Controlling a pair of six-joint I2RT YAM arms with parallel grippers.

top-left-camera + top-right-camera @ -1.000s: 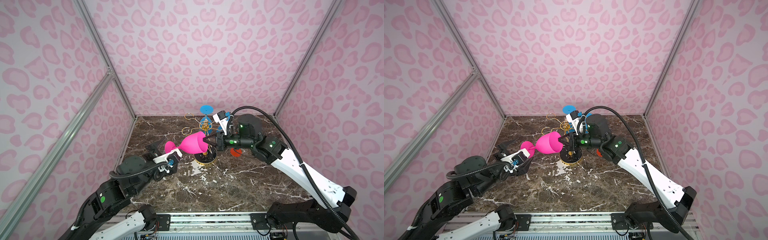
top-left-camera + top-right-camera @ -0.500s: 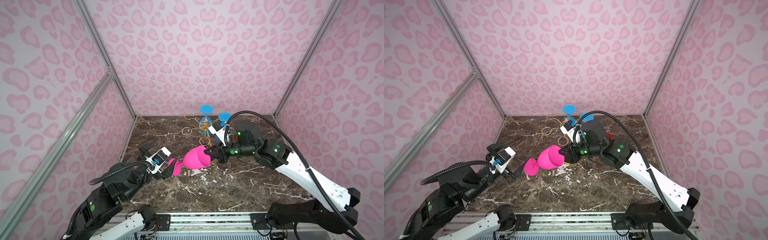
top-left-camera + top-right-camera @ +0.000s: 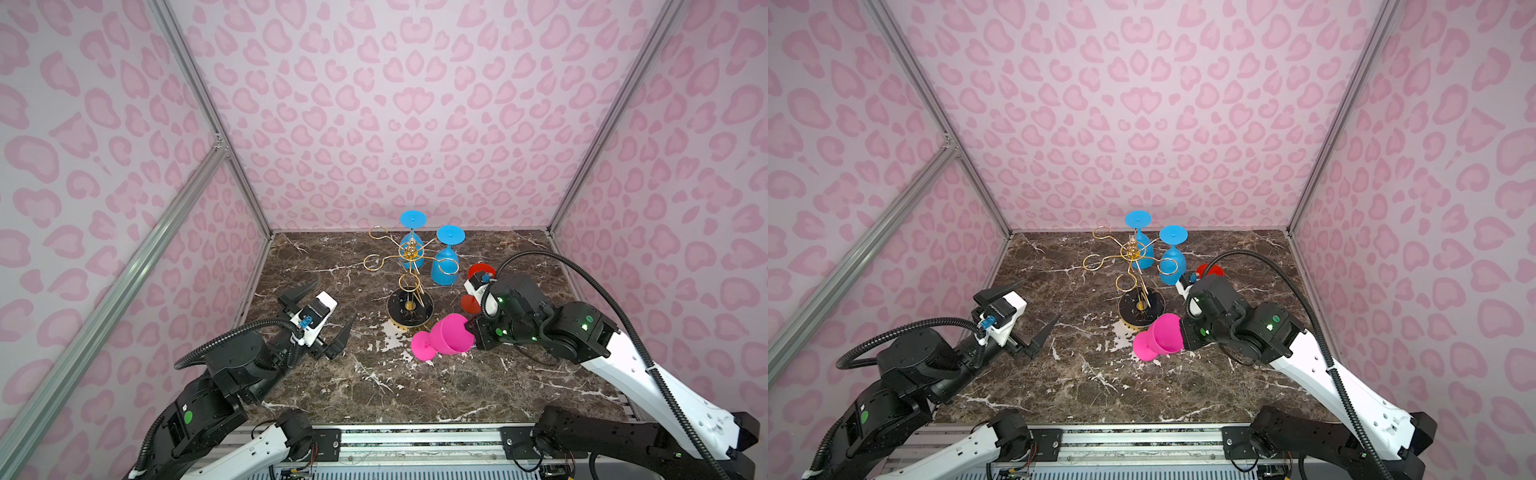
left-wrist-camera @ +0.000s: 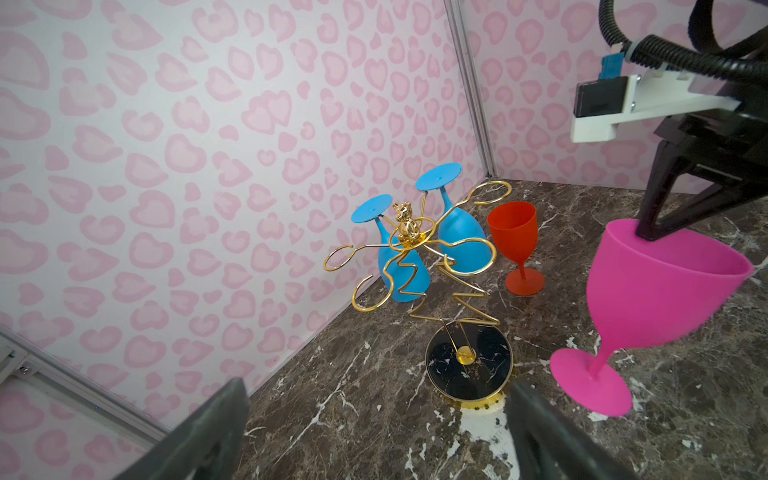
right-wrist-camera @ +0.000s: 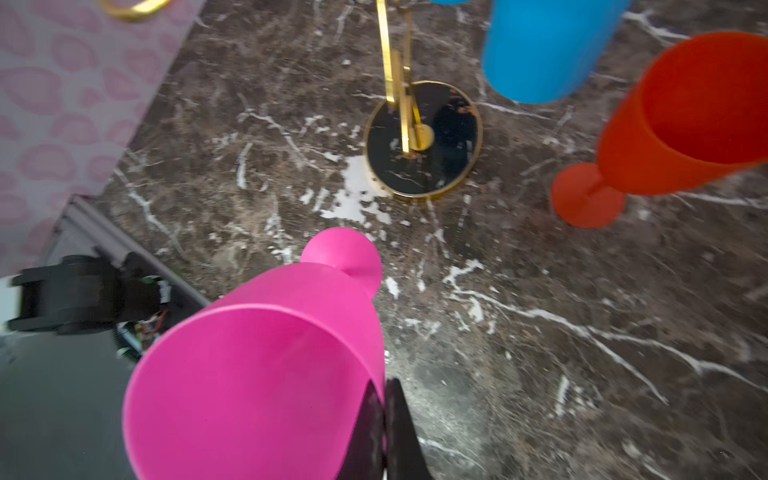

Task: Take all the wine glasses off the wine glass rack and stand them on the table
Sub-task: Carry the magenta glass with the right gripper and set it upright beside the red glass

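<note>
The left pincer gaped wide, holding nothing. Right of it stood the rack (two blue glasses hanging on it). The pink glass was off the rack, tilted just beside its base, with the right pincer clamped on its rim.

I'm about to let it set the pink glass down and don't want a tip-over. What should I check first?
1. Grip: the right gripper pinches the pink wine glass by its rim: ok.
2. Glass clear of the wine glass rack: ok.
3. Glass upright: not ok, tilted.
4. Foot resting on the table: cannot tell.
5. The left gripper open, away from the glass: ok.
6. The red wine glass stands apart from the pink one: ok.
</note>
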